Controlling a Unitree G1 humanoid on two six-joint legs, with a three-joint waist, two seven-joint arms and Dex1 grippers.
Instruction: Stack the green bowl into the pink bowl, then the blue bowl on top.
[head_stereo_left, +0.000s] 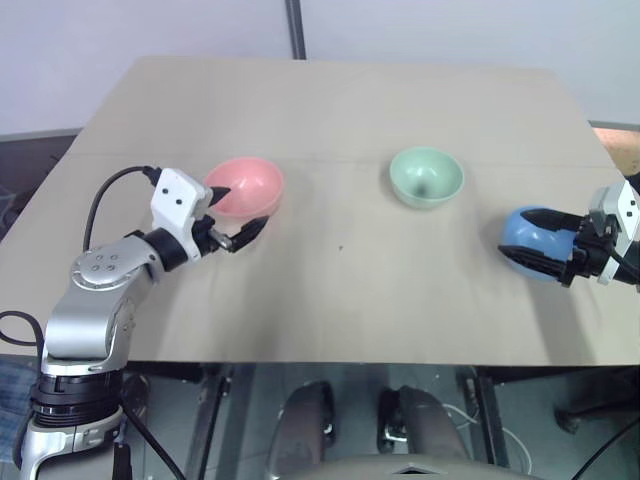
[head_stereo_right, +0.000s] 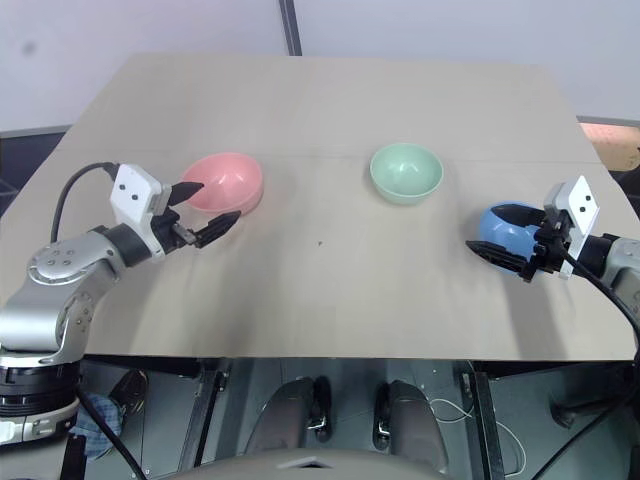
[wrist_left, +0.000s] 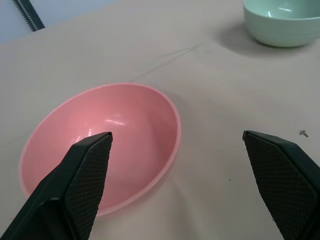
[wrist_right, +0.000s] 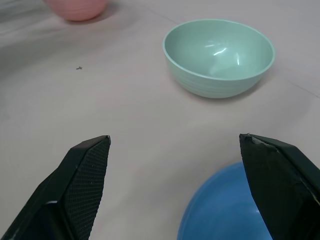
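Nearest, at about eight o'clock, the left pincer stands spread apart over the near rim of the pink bowl, gripping nothing. At four o'clock the right pincer straddles the blue bowl, also spread, not clamped. Farther off, near one o'clock, sits the green bowl, upright and alone on the bench. It should go first (probably pinched by the rim, kept level). Three bowls, one of each colour; two pincers.
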